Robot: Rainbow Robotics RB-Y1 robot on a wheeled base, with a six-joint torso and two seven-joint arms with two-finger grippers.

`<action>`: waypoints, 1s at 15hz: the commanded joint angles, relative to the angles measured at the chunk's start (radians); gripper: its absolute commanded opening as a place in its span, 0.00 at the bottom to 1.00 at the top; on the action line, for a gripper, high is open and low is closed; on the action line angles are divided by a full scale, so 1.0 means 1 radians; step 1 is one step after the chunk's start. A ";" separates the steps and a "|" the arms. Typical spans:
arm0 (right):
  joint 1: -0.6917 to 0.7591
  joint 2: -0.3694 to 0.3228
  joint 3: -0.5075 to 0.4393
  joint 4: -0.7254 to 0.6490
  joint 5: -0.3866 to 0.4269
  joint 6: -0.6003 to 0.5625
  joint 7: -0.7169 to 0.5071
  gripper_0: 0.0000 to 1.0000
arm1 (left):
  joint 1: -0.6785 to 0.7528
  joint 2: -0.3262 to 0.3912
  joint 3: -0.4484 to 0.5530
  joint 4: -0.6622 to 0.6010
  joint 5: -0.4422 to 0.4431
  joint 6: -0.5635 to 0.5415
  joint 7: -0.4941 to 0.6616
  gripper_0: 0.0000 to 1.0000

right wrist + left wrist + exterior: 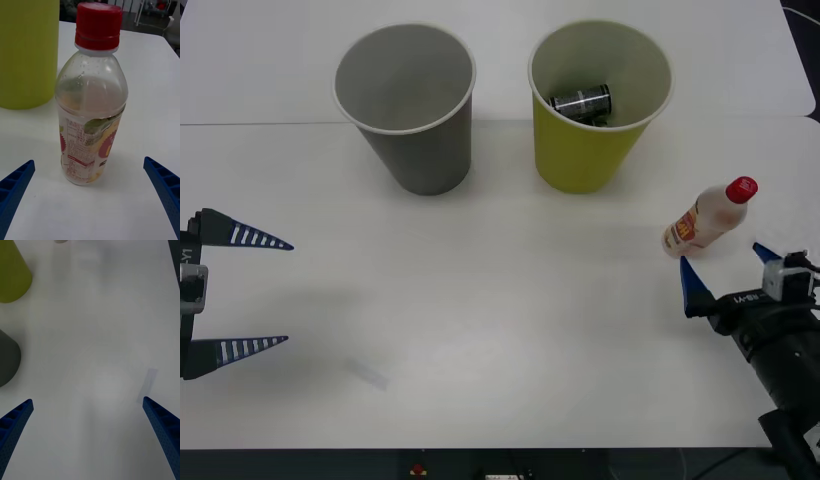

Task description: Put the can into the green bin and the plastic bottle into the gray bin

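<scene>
White tabletop [500, 330] carries the red-capped clear plastic bottle [707, 217] upright, just ahead of the right gripper [725, 265], fingers spread for grasping; left gripper [240, 295] idles, spread.

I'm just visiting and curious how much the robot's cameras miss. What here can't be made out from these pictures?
- The can: front view, partly hidden by the green bin wall; its print is too small to read.
- The plastic bottle: right wrist view, label text too small to read.
- The gray bin: left wrist view, cut off by the edge.
- The right gripper: front view, open; its arm runs off the frame.
- The left gripper: open, wrist cut off.
</scene>
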 commanded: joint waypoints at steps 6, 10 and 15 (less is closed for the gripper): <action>-0.127 0.089 0.046 0.151 0.012 0.029 -0.010 1.00 | 0.000 0.000 0.000 0.000 0.000 0.000 0.000 1.00; -0.184 0.135 0.052 0.222 0.012 0.029 -0.010 1.00 | 0.000 0.000 0.000 0.000 0.000 0.000 0.000 1.00; -0.253 0.179 0.061 0.302 0.012 0.029 -0.010 1.00 | 0.000 0.000 0.000 0.000 0.000 0.000 0.000 1.00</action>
